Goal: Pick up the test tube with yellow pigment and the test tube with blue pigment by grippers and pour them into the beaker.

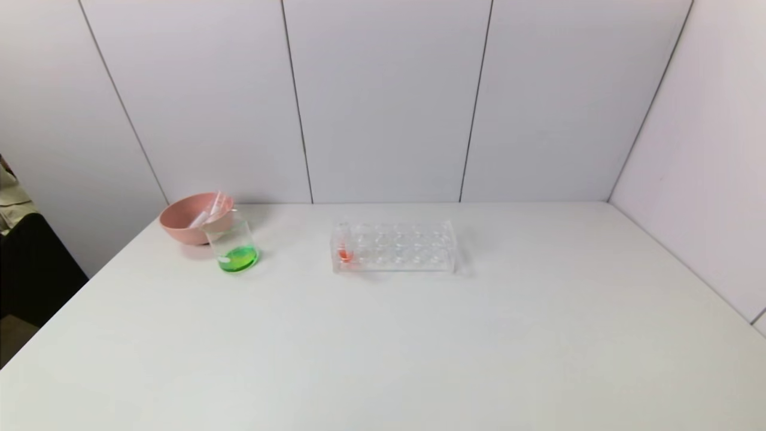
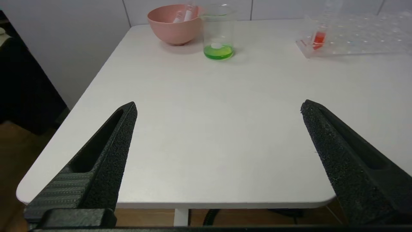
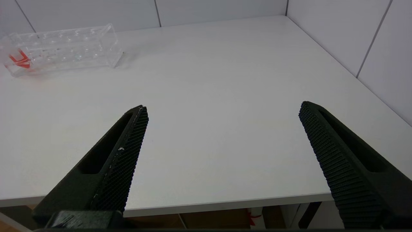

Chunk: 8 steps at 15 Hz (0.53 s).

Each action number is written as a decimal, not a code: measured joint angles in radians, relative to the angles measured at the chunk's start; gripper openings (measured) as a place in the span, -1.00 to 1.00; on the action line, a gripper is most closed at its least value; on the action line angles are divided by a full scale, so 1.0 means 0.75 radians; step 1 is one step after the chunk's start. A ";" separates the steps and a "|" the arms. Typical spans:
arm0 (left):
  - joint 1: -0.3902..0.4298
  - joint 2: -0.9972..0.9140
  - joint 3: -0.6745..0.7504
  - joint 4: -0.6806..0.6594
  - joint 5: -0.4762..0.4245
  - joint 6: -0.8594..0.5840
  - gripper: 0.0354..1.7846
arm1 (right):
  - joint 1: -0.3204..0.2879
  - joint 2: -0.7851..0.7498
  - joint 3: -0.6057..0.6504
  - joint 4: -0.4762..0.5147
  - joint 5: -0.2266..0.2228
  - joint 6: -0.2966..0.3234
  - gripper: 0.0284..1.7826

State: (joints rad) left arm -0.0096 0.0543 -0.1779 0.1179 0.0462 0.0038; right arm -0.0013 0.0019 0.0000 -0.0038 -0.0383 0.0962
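The beaker [image 1: 234, 245] [image 2: 218, 35] stands at the table's back left and holds a shallow layer of green liquid [image 1: 238, 259]. Two slim clear tubes [image 1: 212, 206] [image 2: 183, 14] lean inside the pink bowl behind it. No yellow or blue tint shows in them, so I cannot tell which is which. My left gripper [image 2: 218, 103] hangs open over the table's near left edge, with nothing between its fingers. My right gripper [image 3: 222, 105] is open and empty over the near right edge. Neither gripper shows in the head view.
The pink bowl [image 1: 185, 224] [image 2: 170, 29] touches or nearly touches the beaker. A clear rectangular rack [image 1: 395, 245] [image 2: 354, 35] [image 3: 61, 48] stands mid-table, with a red-liquid tube [image 1: 344, 251] [image 2: 318, 35] [image 3: 19, 59] at its left end. White wall panels close the back and right.
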 joint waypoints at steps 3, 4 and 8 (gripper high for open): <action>0.001 -0.052 0.183 -0.174 -0.010 -0.009 0.99 | 0.000 0.000 0.000 -0.001 0.000 0.000 0.92; 0.001 -0.062 0.211 -0.161 -0.027 -0.011 0.99 | 0.000 0.000 0.000 0.000 0.000 0.000 0.92; 0.001 -0.072 0.235 -0.164 -0.035 -0.013 0.99 | 0.000 0.000 0.000 -0.001 0.000 0.000 0.92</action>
State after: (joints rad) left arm -0.0091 0.0000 -0.0013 -0.0053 0.0200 -0.0057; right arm -0.0013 0.0019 0.0000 -0.0043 -0.0383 0.0962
